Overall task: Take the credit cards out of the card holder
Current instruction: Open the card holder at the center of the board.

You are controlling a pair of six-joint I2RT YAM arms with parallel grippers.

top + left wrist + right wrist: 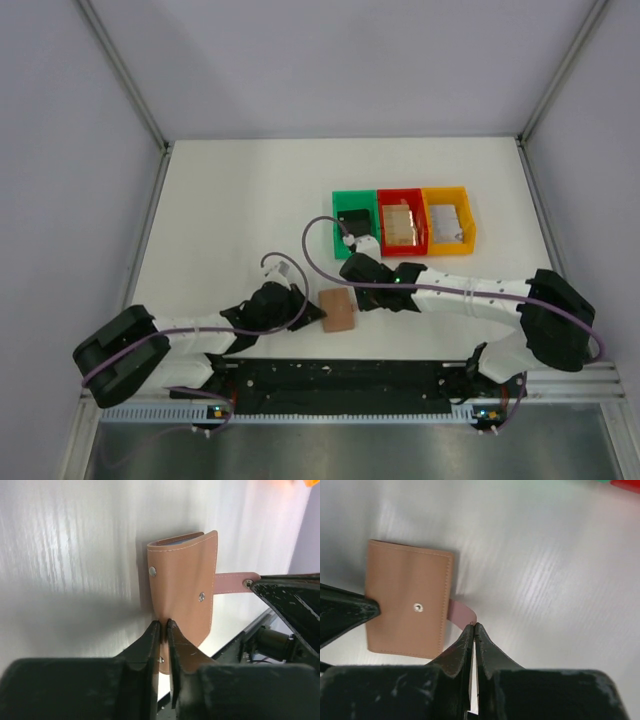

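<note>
While folded, card holder (182, 580) between left fingers (148, 647)

White table (230, 200) — tan card holder (340, 311) near middle of near edge. Green bin (353, 194), red bin (402, 193), yellow bin (447, 192) — touching row, right of centre.

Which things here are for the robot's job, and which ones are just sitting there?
For the job: card holder, pinched by left gripper and right gripper. No cards showing.
Just lying about: green bin, red bin, yellow bin.
</note>
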